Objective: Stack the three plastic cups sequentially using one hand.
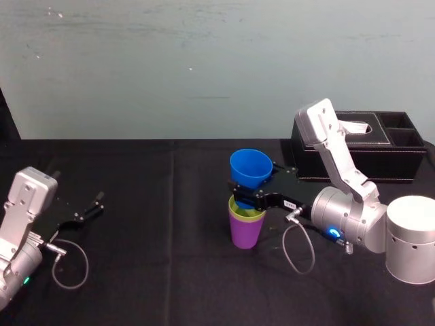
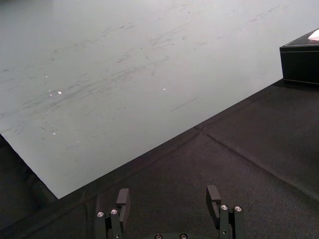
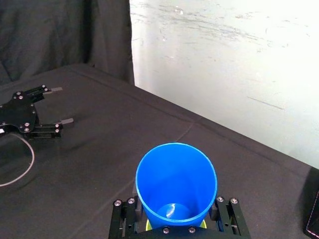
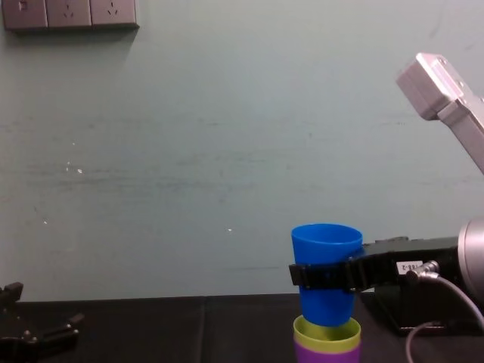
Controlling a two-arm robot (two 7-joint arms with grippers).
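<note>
Nearest my right wrist camera is the blue cup (image 3: pixel 176 181), mouth toward the lens. The right gripper (image 1: pixel 242 195) is clenched around its lower body, one black finger pressed to each side. From the head camera I see that gripper reaching in from the right on its silver-grey arm, over the middle of the black-clothed table (image 1: pixel 149 265). A grey cable (image 1: pixel 299 250) loops down from the wrist toward the cloth.

Below the blue cup stand the other two, already nested. The yellow-green cup (image 4: pixel 327 331) sits inside the purple cup (image 1: pixel 245 234), with only its rim band showing above the purple one. The purple cup stands upright on the table.

From the chest camera I see the blue cup directly over the pair and upright. Its base is just at the yellow-green mouth and dips slightly into it. Most of its body stands above that rim, with the gripper's fingers banded around its middle. I cannot tell whether the blue base touches the inner wall of the yellow-green cup.

Behind the right arm, toward the table's far right, is the black tissue box (image 1: pixel 353 153), apart from the cups. The left gripper (image 1: pixel 92 207) sits low at the table's left side, well away from the stack, its fingers spread apart. The left wrist camera looks past them over the cloth toward the pale wall (image 2: pixel 124 74).
</note>
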